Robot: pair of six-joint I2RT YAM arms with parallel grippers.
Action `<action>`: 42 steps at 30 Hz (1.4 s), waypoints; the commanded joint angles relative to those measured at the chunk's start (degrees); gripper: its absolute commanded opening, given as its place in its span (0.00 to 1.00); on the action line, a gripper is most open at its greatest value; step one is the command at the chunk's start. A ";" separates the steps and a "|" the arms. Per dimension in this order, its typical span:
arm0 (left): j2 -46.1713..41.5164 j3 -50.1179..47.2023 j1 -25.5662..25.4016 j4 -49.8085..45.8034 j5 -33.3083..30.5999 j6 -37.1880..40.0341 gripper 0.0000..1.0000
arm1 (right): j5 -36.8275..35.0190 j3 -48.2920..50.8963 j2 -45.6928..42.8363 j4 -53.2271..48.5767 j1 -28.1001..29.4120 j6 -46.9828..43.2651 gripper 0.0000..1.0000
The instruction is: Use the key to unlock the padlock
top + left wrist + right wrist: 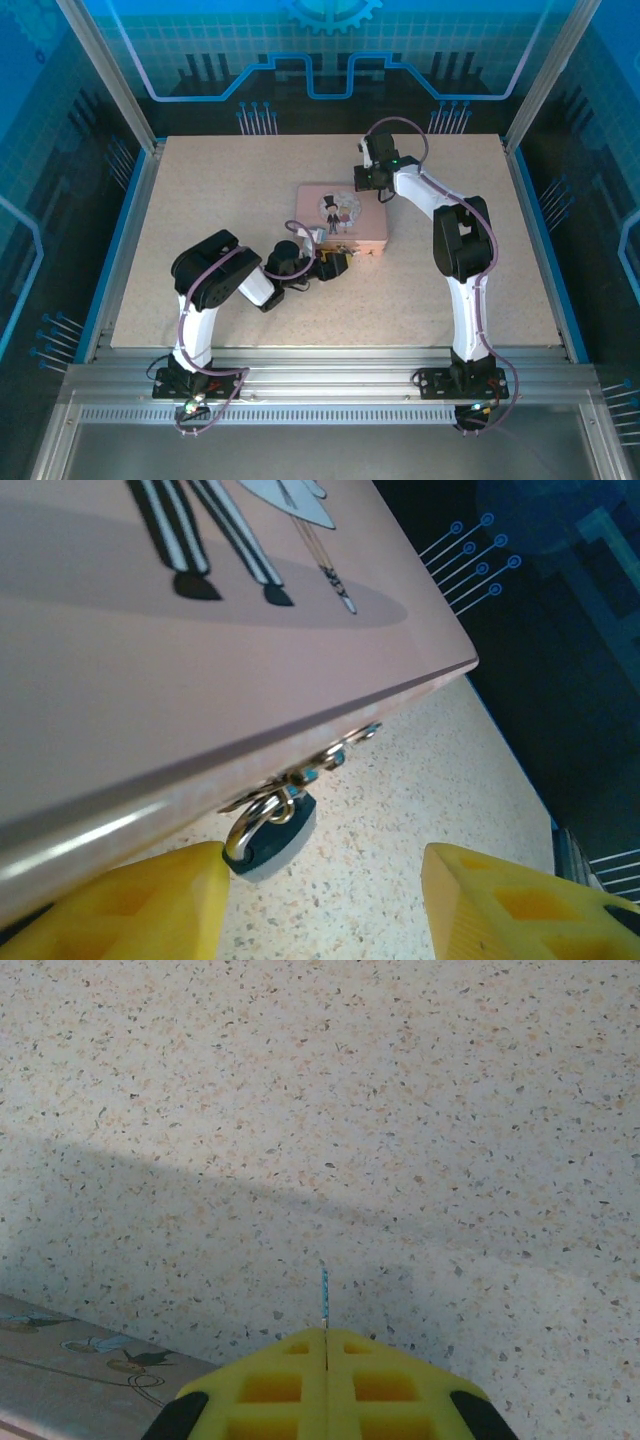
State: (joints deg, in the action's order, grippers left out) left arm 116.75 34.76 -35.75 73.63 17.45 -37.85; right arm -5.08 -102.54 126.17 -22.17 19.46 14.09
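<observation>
Pink, flat and printed with a cartoon figure, the box (343, 218) lies near the middle of the speckled table (200, 200). The padlock (268, 828) hangs from the hasp (340, 752) on the box's near wall, the side facing the arms. In the left wrist view its metal shackle loops through the hasp under the lid's edge. The dark body points down from there toward the table, so the long axis runs tilted from hasp to tabletop. Whether the body touches the table I cannot tell.

The left gripper (322, 868) is low in front of that wall with its yellow fingers (150, 905) spread. The padlock is just beside one finger and apart from the other, and nothing is pinched.

The right gripper (325, 1338) is at the box's far right edge, above bare table, its fingers pressed together on the key (324, 1298). The key shows edge-on as a thin blade. Its long axis is in line with the fingers, and it points straight out from their tips, away from the box.
</observation>
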 commanded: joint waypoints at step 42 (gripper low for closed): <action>0.61 -0.92 -0.38 0.95 -6.17 -2.06 0.28 | 2.16 3.93 -3.21 -2.02 2.50 0.50 0.00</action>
State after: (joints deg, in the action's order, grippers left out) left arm 117.30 34.33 -37.41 74.28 11.86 -40.34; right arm -5.21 -99.83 124.49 -21.28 20.14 14.35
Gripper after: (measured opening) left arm 0.286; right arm 0.065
